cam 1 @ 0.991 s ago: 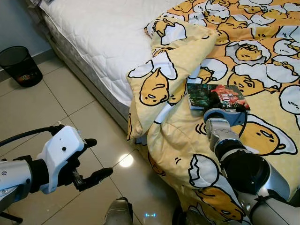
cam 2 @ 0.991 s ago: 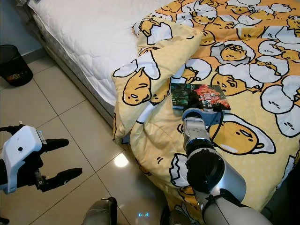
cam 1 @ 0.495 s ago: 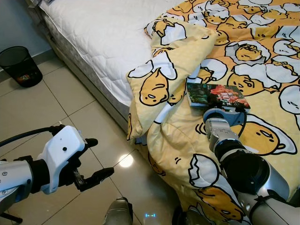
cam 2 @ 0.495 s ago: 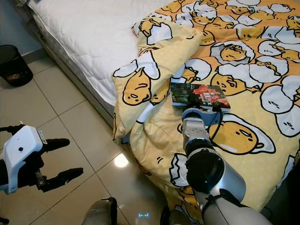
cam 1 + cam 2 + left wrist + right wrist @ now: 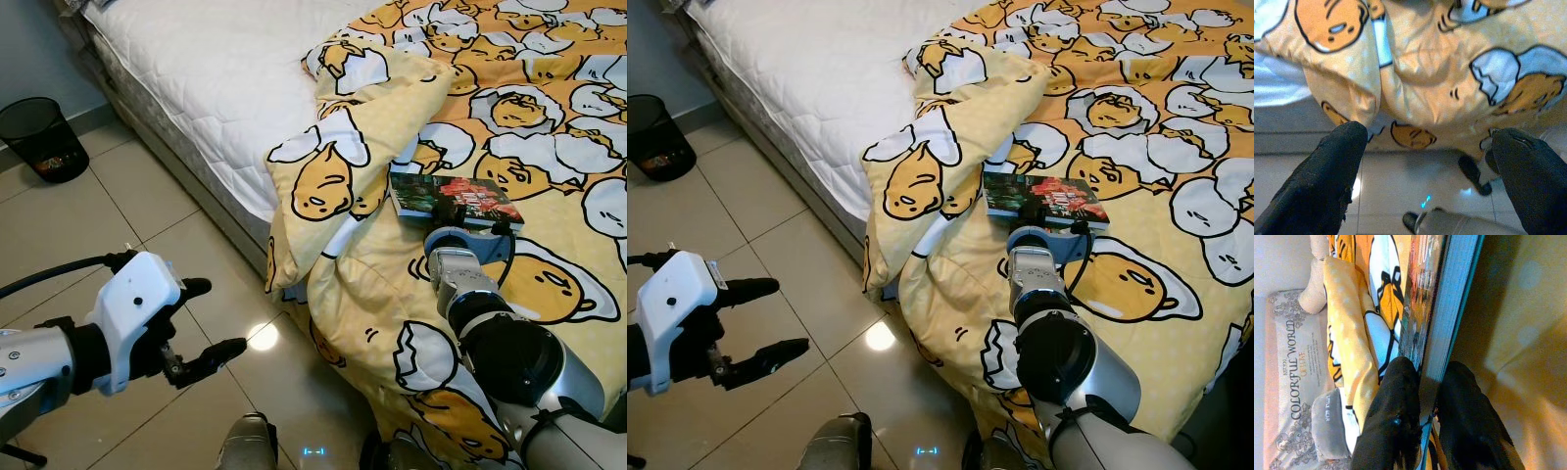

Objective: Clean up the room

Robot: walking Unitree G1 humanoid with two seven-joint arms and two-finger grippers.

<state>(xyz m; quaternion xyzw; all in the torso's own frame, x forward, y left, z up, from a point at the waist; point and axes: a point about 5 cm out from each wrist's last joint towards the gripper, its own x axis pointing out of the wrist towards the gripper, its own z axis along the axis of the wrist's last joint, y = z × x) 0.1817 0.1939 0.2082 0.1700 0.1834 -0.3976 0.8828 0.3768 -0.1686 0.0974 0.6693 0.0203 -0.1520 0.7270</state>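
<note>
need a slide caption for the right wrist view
Right pincer shut on the edge of a book lying on the yellow duvet.

1. Bed (image 5: pixel 196 69) before me: white quilted mattress, bare on my left side.
2. Yellow duvet (image 5: pixel 549 117) with egg-character print covers the rest; its edge is folded back and hangs over the bed's side toward the floor.
3. Book (image 5: pixel 453 199) lies tilted on the duvet.
4. Tiled floor (image 5: pixel 88 225) carries a black mesh wastebasket (image 5: pixel 41 137), well apart from the bed.

Head cameras overlook bed (image 5: pixel 225 88); wrist cameras sit close.
</note>
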